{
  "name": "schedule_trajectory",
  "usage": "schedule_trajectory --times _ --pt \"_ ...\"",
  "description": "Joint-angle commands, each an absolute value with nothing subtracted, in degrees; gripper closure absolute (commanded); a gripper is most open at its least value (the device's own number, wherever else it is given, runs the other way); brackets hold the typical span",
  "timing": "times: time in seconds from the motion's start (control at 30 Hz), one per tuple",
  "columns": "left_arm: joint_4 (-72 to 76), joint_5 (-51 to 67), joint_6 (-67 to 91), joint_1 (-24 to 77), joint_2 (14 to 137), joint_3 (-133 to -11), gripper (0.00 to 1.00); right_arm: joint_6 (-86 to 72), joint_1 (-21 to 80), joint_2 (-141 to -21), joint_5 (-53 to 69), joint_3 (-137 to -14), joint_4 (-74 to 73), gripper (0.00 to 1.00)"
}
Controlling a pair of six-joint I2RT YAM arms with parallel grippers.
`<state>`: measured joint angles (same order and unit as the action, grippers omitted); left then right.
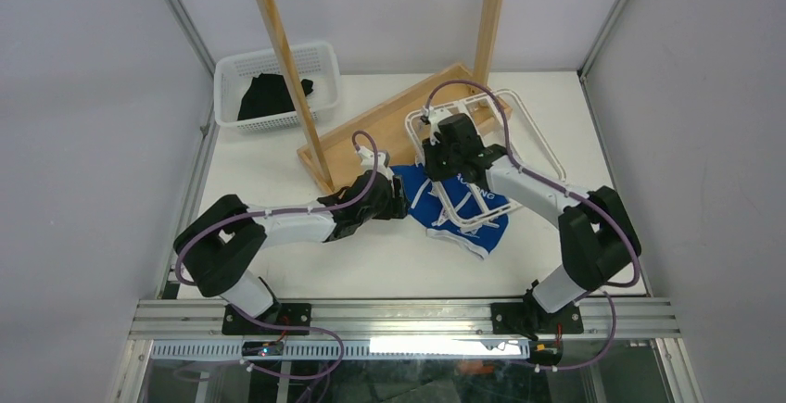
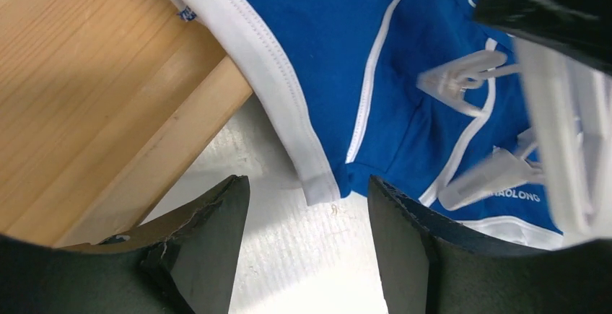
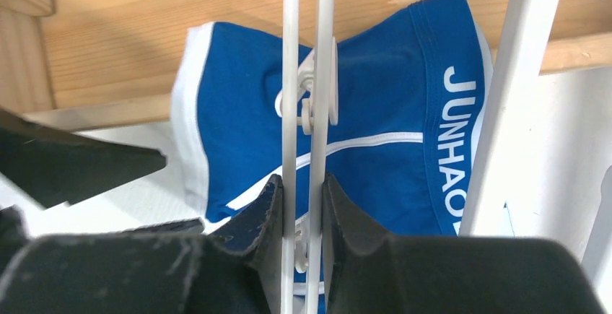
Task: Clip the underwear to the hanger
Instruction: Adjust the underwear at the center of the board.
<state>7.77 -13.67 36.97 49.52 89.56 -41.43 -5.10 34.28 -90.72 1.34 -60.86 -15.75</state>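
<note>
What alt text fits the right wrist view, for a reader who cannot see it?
The right tool, seen from its own wrist, pinches two thin white bars of the hanger between its black fingers. Below lies the blue underwear with white waistband lettering, partly on a wooden board and partly on the white table.

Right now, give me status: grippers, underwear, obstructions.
Left gripper open at underwear edge. Right gripper shut on hanger bars. Underwear under hanger, one edge on wooden rack base.
</note>
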Motion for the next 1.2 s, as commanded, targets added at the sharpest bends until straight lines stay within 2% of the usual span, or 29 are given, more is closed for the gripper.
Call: schedule_trajectory --times 0.0,0.1,0.17,0.27,0.37,0.4,0.43,0.7,0.97,1.03,1.17 --pt "11.59 -16.16 39.51 49.76 91.67 -43.82 0.38 -2.77 33.57 -84.69 3.66 -62.39 -13.0 1.0" --pt "15.97 -15.26 39.96 49.87 95.07 -44.06 0.38 -3.54 32.91 -84.79 5.4 -62.57 -12.93 1.0" --pt "19.23 -14.35 39.97 49.87 96.57 -43.98 0.43 -3.68 32.61 -85.27 6.15 -62.73 -12.99 1.0" --pt "22.05 -12.8 39.25 49.81 98.58 -44.1 0.61 -3.67 32.1 -85.14 6.16 -62.93 -13.49 1.0" --pt "24.85 -10.48 37.43 49.86 97.19 -42.22 0.91 -3.68 31.1 -83.57 5.98 -63.02 -14.24 1.0" --pt "25.72 -10.12 37.01 49.97 96.15 -41.13 0.98 -3.73 30.67 -83.04 5.98 -63.02 -14.7 1.0" --pt "26.31 -9.91 36.57 50.24 94.66 -40.09 1.0 -3.84 30.12 -82.37 5.98 -63.02 -15.07 1.0" --pt "22.62 -12.81 34.8 60.81 80.57 -33.28 1.0 -1.7 26.99 -79.01 9.38 -64.66 -21.9 1.0" --pt "20.13 -14.55 39.95 70.66 77.47 -27.7 1.0 0.64 26.55 -76.0 12.85 -63.16 -29.44 1.0" --pt "20.21 -14.42 41.57 72.47 77.69 -26.34 0.9 0.84 26.55 -75.46 13.83 -62.44 -31.18 1.0" --pt "18.55 -16.96 43.8 73.82 74.46 -23.22 0.62 0.3 26.6 -75.28 16.62 -60.25 -33.11 1.0"
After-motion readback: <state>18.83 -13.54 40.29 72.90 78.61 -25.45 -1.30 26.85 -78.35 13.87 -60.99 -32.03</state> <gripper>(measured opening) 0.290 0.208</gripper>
